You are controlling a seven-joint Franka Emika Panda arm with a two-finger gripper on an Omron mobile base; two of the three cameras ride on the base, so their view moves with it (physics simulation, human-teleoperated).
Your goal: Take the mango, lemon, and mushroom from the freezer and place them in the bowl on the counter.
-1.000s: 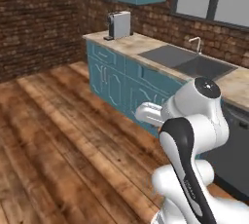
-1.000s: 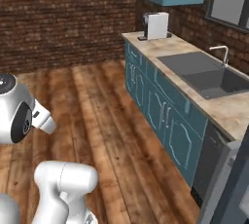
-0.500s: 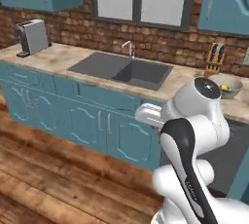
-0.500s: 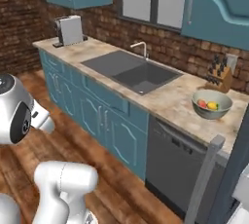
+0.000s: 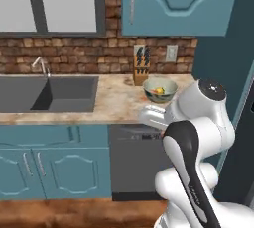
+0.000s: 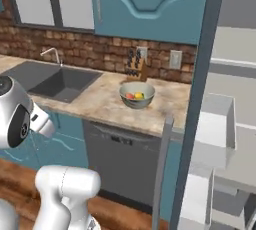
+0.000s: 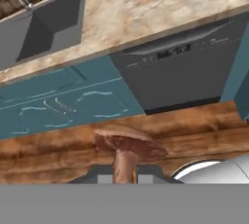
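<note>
Pinching the mushroom point(image 7: 127, 146) by its stem in the gripper point(image 7: 124, 177), jaws pressed right in on it, brown cap sticking up over the wooden floor point(image 7: 58, 150). Facing the dark grey dishwasher point(image 7: 187, 67) with teal cabinets point(image 7: 58, 103) next to it. Up top, beige speckled counter point(image 6: 100, 101) holding the pale green bowl point(image 6: 136, 95), with the mango point(image 6: 130, 95) and the lemon point(image 6: 139, 95) touching inside it. Knife block point(image 6: 135, 69) just behind the bowl against the brick wall point(image 5: 74, 53), outlet point(image 6: 175, 59) beside that. Sink point(image 5: 49, 93) with its faucet point(image 5: 40, 65) well off to the left. Freezer point(image 6: 200, 99) on the right, door open, white door bins point(image 6: 215, 129) showing.
</note>
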